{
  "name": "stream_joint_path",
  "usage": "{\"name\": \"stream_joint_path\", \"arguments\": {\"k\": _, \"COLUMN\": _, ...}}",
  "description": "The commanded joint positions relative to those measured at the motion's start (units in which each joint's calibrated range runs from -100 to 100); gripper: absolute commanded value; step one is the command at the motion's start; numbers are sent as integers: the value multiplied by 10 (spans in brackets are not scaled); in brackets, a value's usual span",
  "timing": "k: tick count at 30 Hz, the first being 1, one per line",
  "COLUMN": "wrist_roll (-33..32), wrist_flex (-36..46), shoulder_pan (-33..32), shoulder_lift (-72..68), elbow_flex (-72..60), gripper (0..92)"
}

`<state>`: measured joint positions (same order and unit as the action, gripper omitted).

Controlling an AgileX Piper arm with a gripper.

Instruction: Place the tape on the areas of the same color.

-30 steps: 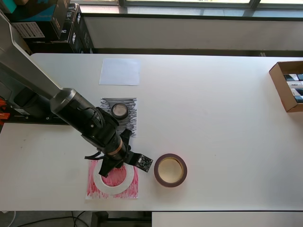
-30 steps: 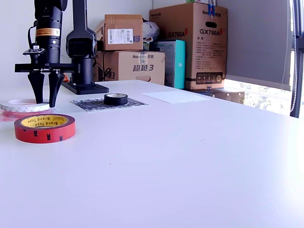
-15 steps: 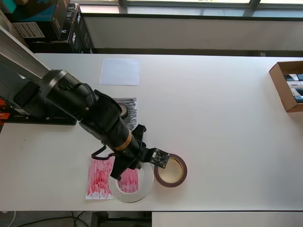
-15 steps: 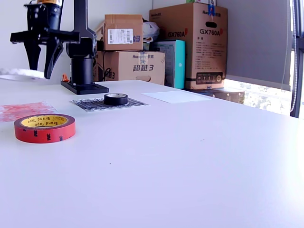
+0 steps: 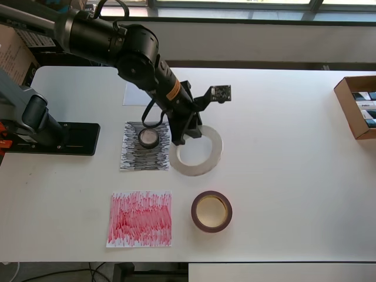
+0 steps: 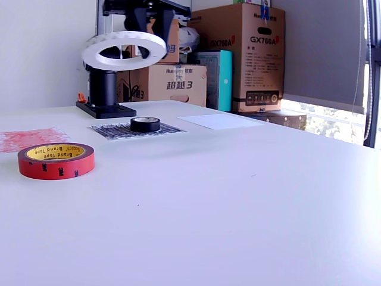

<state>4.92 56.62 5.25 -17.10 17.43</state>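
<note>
My gripper (image 5: 188,133) is shut on the rim of the wide white tape ring (image 5: 197,151) and holds it in the air, right of the scribbled black area (image 5: 132,158) in the overhead view. The small black roll (image 5: 148,138) rests on that black area. Bare of tape, the scribbled red area (image 5: 140,218) has the maroon ring with tan core (image 5: 211,211) on the table to its right. My arm partly hides the white area (image 5: 132,97). In the exterior view the white ring (image 6: 124,49) hangs high above the black roll (image 6: 145,124), under the gripper (image 6: 150,30).
An open cardboard box (image 5: 357,106) sits at the table's right edge in the overhead view. The arm's black base (image 5: 59,138) is at the left. Stacked cartons (image 6: 238,53) stand behind the table in the exterior view.
The gripper closed on the white ring over the red area, lifted it, and carried it up and toward the far side of the table, leaving the red area bare.
</note>
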Motion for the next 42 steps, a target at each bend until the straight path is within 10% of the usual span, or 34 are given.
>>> {"name": "stream_joint_path", "arguments": {"k": 1, "wrist_roll": -20, "wrist_flex": 3, "shoulder_pan": -162, "shoulder_lift": 4, "elbow_flex": -1, "gripper": 2}}
{"name": "stream_joint_path", "arguments": {"k": 16, "wrist_roll": -96, "wrist_flex": -7, "shoulder_pan": -343, "shoulder_lift": 1, "elbow_flex": 41, "gripper": 2}}
{"name": "stream_joint_path", "arguments": {"k": 28, "wrist_roll": -301, "wrist_flex": -46, "shoulder_pan": -344, "shoulder_lift": 3, "elbow_flex": 52, "gripper": 1}}
{"name": "stream_joint_path", "arguments": {"k": 42, "wrist_roll": -327, "wrist_flex": -142, "shoulder_pan": -305, "shoulder_lift": 5, "elbow_flex": 196, "gripper": 1}}
